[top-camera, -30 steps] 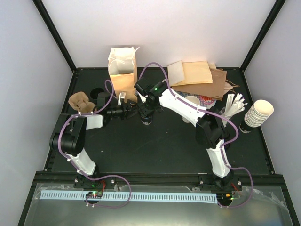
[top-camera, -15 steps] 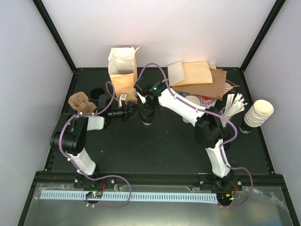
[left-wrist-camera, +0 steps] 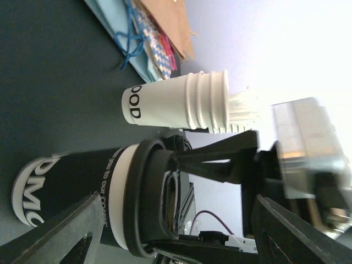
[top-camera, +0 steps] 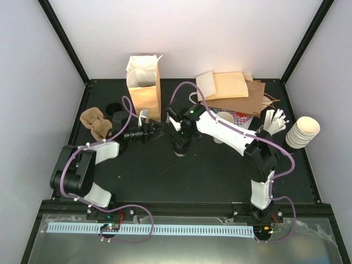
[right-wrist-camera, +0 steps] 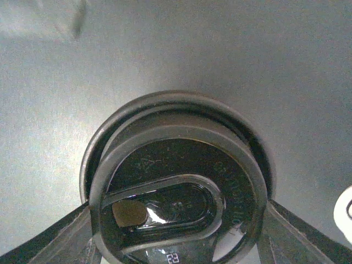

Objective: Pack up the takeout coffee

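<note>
So far, nothing has been packed. The cup (left-wrist-camera: pixel 82 190), black-lidded, is seen at the centre of the top view, apparently standing on the bench (top-camera: pixel 209 170). It is gripped at the lid rim by the right tool (top-camera: pixel 181 142), whose jaws are set wide around it. The left tool (top-camera: pixel 160 132) is held just left of the cup, spread open and empty. The bag (top-camera: pixel 144 91) stands open in the upper left, well apart. The cup is yet to be carried over and lowered inside.
</note>
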You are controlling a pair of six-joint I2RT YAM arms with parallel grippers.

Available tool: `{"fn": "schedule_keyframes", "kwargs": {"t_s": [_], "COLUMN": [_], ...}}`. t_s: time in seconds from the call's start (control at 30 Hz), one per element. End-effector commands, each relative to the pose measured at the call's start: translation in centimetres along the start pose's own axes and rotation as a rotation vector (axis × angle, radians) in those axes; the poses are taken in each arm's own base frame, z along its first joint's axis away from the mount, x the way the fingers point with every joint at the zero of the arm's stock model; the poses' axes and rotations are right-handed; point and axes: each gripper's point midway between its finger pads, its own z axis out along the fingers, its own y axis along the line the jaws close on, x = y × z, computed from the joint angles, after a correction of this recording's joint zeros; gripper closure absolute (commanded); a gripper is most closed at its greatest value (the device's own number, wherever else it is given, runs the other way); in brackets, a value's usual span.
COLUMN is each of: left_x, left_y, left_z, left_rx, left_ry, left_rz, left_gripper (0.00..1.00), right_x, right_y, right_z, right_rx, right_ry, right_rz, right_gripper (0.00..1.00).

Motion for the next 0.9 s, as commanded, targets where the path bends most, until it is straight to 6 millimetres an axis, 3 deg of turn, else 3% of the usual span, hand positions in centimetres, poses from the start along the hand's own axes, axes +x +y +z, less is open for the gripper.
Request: {"fn": "schedule_keyframes", "kwargs": {"t_s": [0.0,0.23,0.4,0.73,0.87], "left_x": [1.1,5.2,8.0,8.5,8.4], "left_y": [-0.7,0.1,0.1,0.6,1.3], "left_z": [-1.0,-1.5,-0.9,-0.2,0.1], "left_rx": [-0.021,-0.03,-0.029,-0.049,-0.059], "left_ry": [-0.007,0.053,0.112,0.125,0.128], "left_rz": [0.061,0.07,0.108,0.112,0.095], "left_gripper": [0.26,0.32,0.33,0.39,0.42], "right_x": [6.3,9.3,10.1,9.6,10.4], "right_y": [0.6,1.8,2.4,2.8,2.6], "right_z": [0.9,0.7,0.5,0.9,1.4], "right_rx": [-0.019,-0.064,-0.056,0.01,0.044], "right_ry": [0.187,0.181,0.188,0.204,0.256], "right_rz": [0.005,0.022,0.003,-0.04,-0.051], "right_gripper": [0.35,0.35,0.35,0.35,0.35]}}
